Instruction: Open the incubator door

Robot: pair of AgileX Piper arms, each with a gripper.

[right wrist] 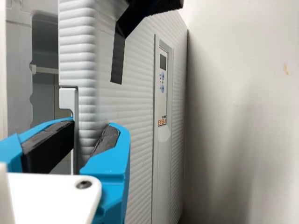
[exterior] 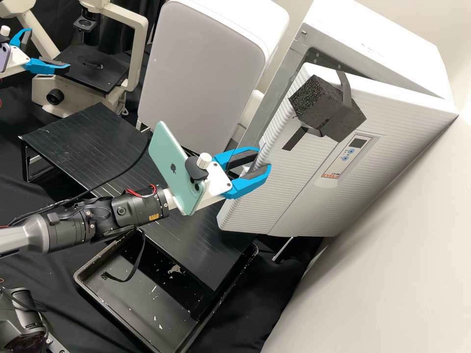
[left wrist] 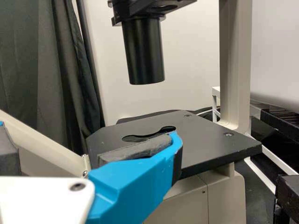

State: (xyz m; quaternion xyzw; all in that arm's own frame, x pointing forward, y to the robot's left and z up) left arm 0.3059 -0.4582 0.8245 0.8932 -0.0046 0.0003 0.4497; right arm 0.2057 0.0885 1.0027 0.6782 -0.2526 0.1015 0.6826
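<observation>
My right tool (exterior: 263, 159), part-open, straddles the ajar incubator door (exterior: 289, 191); grip uncertain. Mid-opening: next, swing it wider.

High view: bench (exterior: 267, 299), black, draped in dark cloth. At ten o'clock stands a cream microscope (exterior: 61, 100) with a black stage. A low black stand (exterior: 93, 142), its top finely lined, runs from nine o'clock to six. At seven o'clock lies a black, raised-rim tray (exterior: 140, 299), flecked with white, partly beneath the stand's six-o'clock end.
</observation>
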